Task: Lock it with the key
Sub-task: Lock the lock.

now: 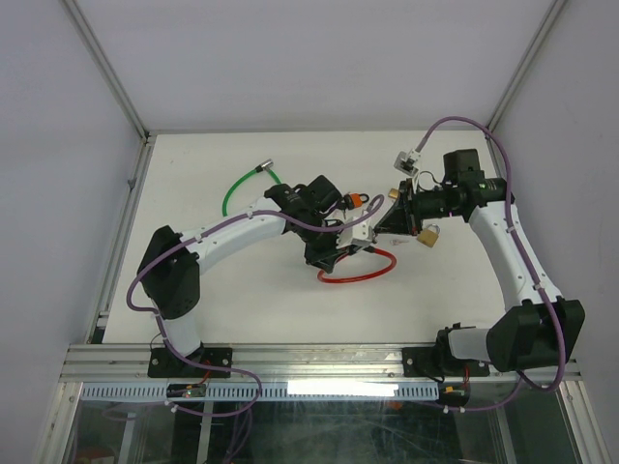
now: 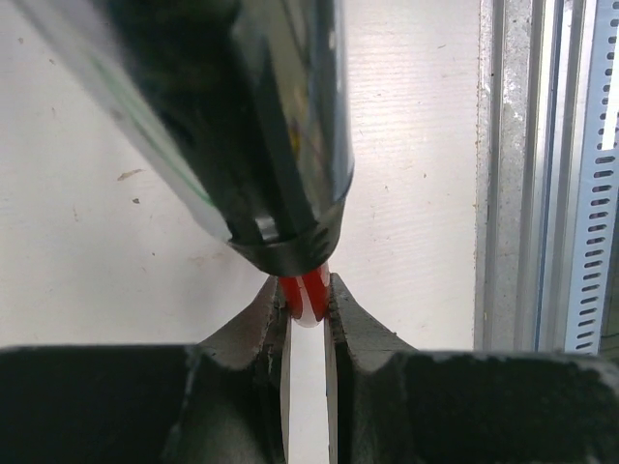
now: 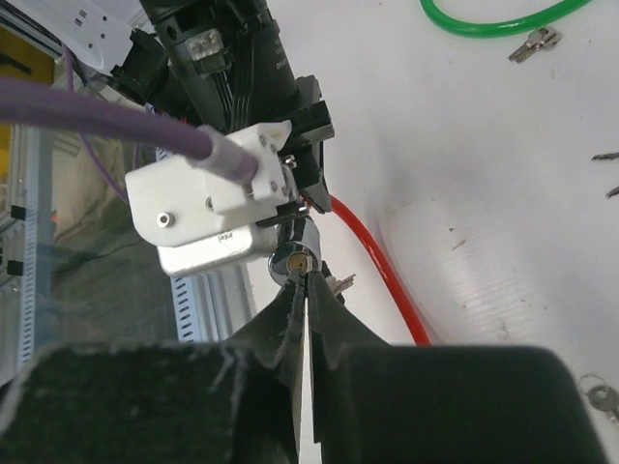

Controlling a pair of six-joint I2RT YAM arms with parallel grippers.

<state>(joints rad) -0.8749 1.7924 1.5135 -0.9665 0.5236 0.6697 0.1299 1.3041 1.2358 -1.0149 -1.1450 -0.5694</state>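
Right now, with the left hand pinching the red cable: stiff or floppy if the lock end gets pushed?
Probably springy, not limp: the red cable holds a smooth, unkinked loop. Its glossy sheath may slip or twist between the left hand's fingers.

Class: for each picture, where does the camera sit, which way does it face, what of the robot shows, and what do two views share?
Top external: above and behind the bases, looking down on the white table; both arms show.
Left wrist: on that wrist, looking past the left gripper, shut on the red plastic-coated cable.
Right wrist: on that wrist, facing the lock's silver keyhole end beyond the shut right gripper.
All three share that cable.
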